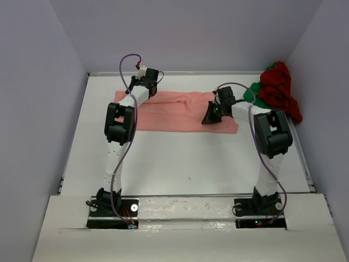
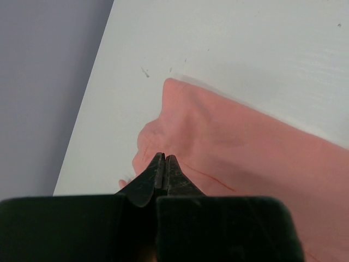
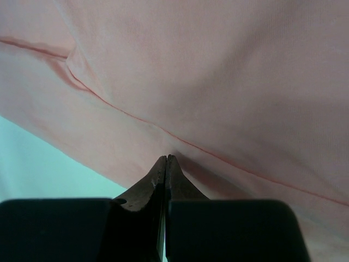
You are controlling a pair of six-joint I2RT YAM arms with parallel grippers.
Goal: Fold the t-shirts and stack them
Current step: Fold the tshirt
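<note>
The pink shirt (image 1: 174,112) is lying as a long, part-folded band across the far worktop (image 1: 191,158). The red shirt (image 1: 281,87) and green shirt (image 1: 253,94) are waiting heaped in the far right corner. The left hand (image 2: 164,159) and right hand (image 3: 166,159) are pressing together at the band's ends; whether they are pinching cloth is unclear. Nothing is being stacked yet.

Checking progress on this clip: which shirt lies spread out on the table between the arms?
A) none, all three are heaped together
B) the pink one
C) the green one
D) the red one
B: the pink shirt lies spread out across the table between the arms, while the red shirt and green shirt sit bunched in the far right corner.
</note>
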